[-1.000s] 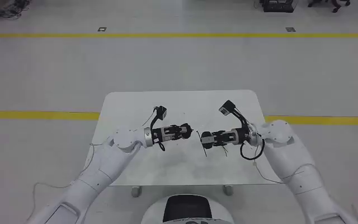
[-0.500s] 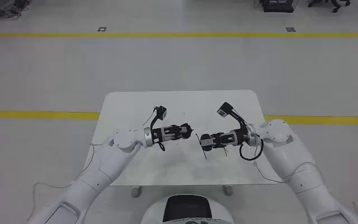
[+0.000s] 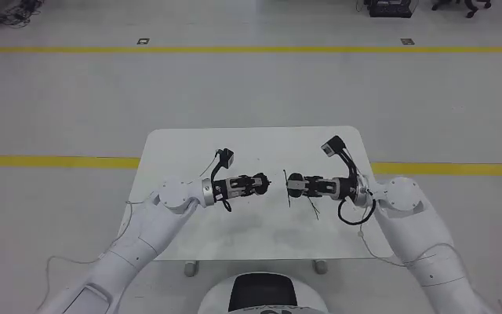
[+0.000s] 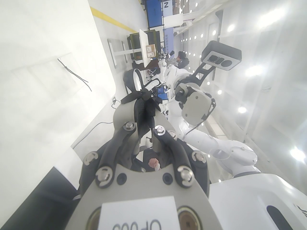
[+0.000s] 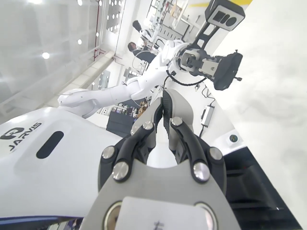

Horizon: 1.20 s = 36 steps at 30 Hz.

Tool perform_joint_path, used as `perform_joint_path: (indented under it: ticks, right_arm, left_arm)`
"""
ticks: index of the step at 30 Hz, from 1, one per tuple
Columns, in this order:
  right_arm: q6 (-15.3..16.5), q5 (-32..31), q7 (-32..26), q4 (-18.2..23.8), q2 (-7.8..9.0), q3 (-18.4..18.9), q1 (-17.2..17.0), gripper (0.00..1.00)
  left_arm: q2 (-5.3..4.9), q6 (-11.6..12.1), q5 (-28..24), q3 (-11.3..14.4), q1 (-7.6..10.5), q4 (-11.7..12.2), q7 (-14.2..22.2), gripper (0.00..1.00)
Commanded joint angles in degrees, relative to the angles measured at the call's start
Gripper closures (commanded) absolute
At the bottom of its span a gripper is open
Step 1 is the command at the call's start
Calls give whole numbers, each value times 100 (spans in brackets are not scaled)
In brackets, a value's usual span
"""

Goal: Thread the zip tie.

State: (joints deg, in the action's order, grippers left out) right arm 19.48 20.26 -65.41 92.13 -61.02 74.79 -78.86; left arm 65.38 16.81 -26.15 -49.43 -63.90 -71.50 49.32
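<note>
Top view shows both arms held over the middle of the white counter (image 3: 251, 145), wrists turned inward so the two grippers face each other tip to tip with a small gap between them. The right gripper (image 3: 289, 187) has its fingers pressed together on a thin black zip tie (image 3: 285, 179), which crosses the fingertips at a right angle to the arm and sticks out straight on both sides, its far end pointing toward the back of the counter and its near end toward the robot. The left gripper (image 3: 265, 184) sits just beside that tie without touching it. In the left wrist view its fingers (image 4: 140, 111) are pinched narrow on a short black strip (image 4: 130, 98) that lies across their tips; whether this strip belongs to the same tie I cannot tell. In the right wrist view the right fingers (image 5: 168, 106) meet pad against pad, and the tie between them is too thin to make out there. A second tie (image 3: 313, 208) lies loose and flat on the counter under the right arm, apart from both grippers.
</note>
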Motion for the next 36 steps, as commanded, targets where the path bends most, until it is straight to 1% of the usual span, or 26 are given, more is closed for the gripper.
perform_joint_path:
  ticks: [1, 4, 6, 9, 10, 11, 20, 22, 23, 24, 25, 26, 27, 32, 36]
  right_arm:
    - [0, -537, 361, 186, -36, 126, -196, 100]
    - [0, -641, 664, 341, -118, 223, -429, 100]
    - [0, -922, 911, 431, -174, 270, -522, 100]
    - [0, -1159, 1185, 506, -249, 261, -633, 100]
    - [0, -1205, 1183, 512, -266, 250, -644, 100]
    - [0, -1379, 1110, 599, -270, 267, -589, 100]
    - [0, -1379, 1110, 599, -270, 267, -589, 100]
    - [-23, -1494, 1183, 599, -268, 264, -597, 100]
    - [-33, -1726, 1366, 633, -267, 258, -617, 100]
    - [0, -2115, 1720, 692, -268, 251, -688, 100]
    - [0, -2351, 1948, 763, -273, 211, -761, 100]
    - [0, -2475, 2263, 852, -284, 165, -865, 100]
    - [0, -2512, 2447, 896, -290, 142, -930, 100]
    - [0, -2998, 3158, 1076, -287, 35, -1163, 100]
    - [0, -3484, 3631, 1126, -264, -105, -1274, 100]
  left_arm:
    - [0, 0, 0, 0, 0, 0, 0, 100]
    - [0, 0, 0, 0, 0, 0, 0, 100]
    - [0, 0, 0, 0, 0, 0, 0, 100]
    - [0, 0, 0, 0, 0, 0, 0, 100]
    - [0, 0, 0, 0, 0, 0, 0, 100]
    - [0, 0, 0, 0, 0, 0, 0, 100]
    - [0, 0, 0, 0, 0, 0, 0, 100]
    - [6, -37, 42, 28, -65, -75, -178, 100]
    - [4, -48, 69, 22, -89, -101, -270, 100]
    - [3, -71, 89, 13, -138, -136, -422, 100]
    - [2, -110, 95, 4, -177, -167, -541, 100]
    - [-3, -155, 167, -2, -220, -230, -690, 100]
    - [-10, -194, 269, -3, -249, -283, -798, 100]
    - [-43, -426, 622, -49, -458, -663, -1380, 100]
    - [-64, -587, 732, -95, -625, -929, -1703, 100]
